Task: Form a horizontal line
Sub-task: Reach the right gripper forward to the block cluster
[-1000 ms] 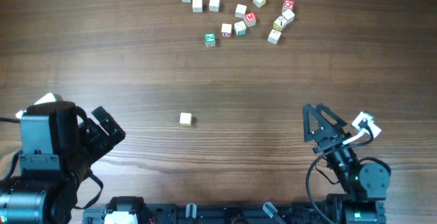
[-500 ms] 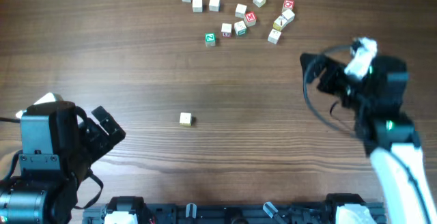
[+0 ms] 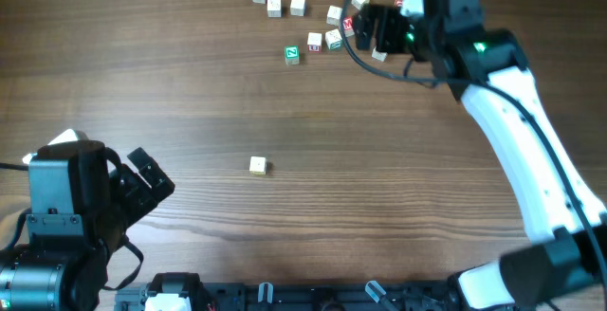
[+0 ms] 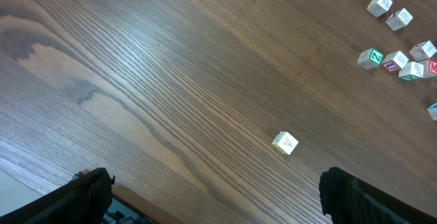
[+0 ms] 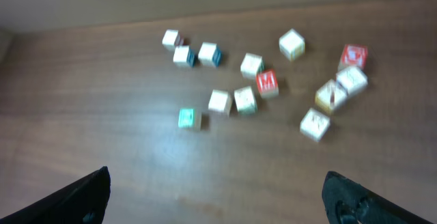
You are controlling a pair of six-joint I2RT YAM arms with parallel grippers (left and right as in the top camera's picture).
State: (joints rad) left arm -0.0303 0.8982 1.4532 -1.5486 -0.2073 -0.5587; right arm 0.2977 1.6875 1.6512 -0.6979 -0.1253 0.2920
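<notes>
Two cream-faced cubes (image 5: pixel 219 101) (image 5: pixel 245 100) sit side by side, and the red "M" cube (image 5: pixel 267 84) lies just up and right of them, so the three form a loose, slightly bent row. They also show in the overhead view as cream cubes (image 3: pixel 315 41) (image 3: pixel 333 38) and the red cube (image 3: pixel 347 26). The green-faced cube (image 5: pixel 189 119) (image 3: pixel 292 54) lies to their left. My right gripper (image 3: pixel 365 28) (image 5: pixel 218 197) is open and empty, hovering above the cluster's right side. My left gripper (image 3: pixel 150 184) (image 4: pixel 215 191) is open and empty at the near left.
A lone cream cube (image 3: pixel 258 165) (image 4: pixel 285 143) lies mid-table. Three cubes (image 5: pixel 188 52) sit at the far left of the cluster. Several more cubes (image 5: pixel 338 87), one red-faced (image 5: pixel 353 55), lie at its right. The right arm (image 3: pixel 517 131) spans the right side.
My right arm has swung from the near right edge up across the table and now hovers over the cube cluster. The cubes and the left arm have not moved.
</notes>
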